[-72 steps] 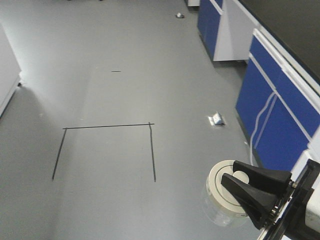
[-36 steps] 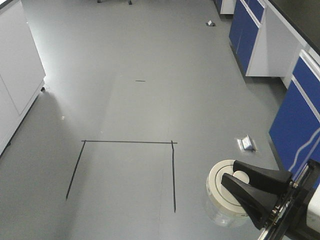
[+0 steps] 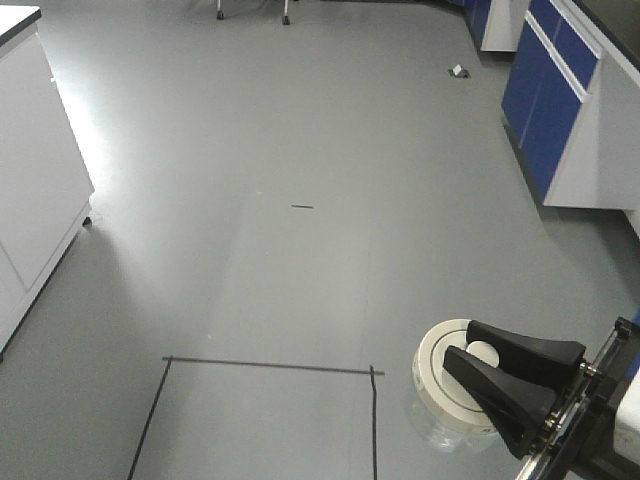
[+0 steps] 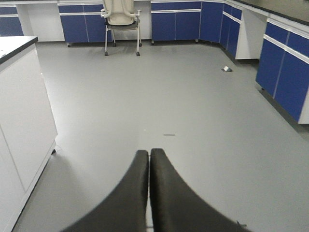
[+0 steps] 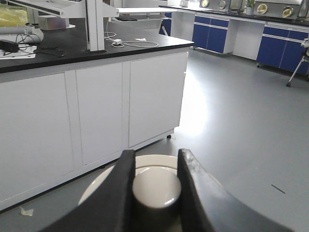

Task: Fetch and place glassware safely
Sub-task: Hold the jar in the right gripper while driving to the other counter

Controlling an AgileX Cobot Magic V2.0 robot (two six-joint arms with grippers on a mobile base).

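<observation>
The glassware point(image 3: 432, 392) is a squat clear jar with a cream-white lid, hanging above the grey floor at the lower right of the front view. My right gripper point(image 3: 459, 345) is shut on the lid's central knob point(image 3: 484, 353). The right wrist view shows the knob point(image 5: 155, 187) pinched between the two black fingers of the right gripper point(image 5: 156, 154), with the lid point(image 5: 101, 183) spreading behind them. In the left wrist view my left gripper point(image 4: 149, 153) is shut with nothing in it, and its fingers touch each other over the floor.
A white cabinet point(image 3: 30, 190) stands at the left and blue cabinets point(image 3: 560, 90) line the right. Black tape lines point(image 3: 270, 366) mark the floor. A small scrap point(image 3: 459, 70) lies far off. A chair point(image 4: 120, 19) is at the back. A black-topped white bench point(image 5: 96, 111) shows behind the jar.
The floor's tape rectangle has slid down the front view, and the blue cabinets have shifted right and away. The white cabinet has come in at the left. The right gripper holds the jar as before.
</observation>
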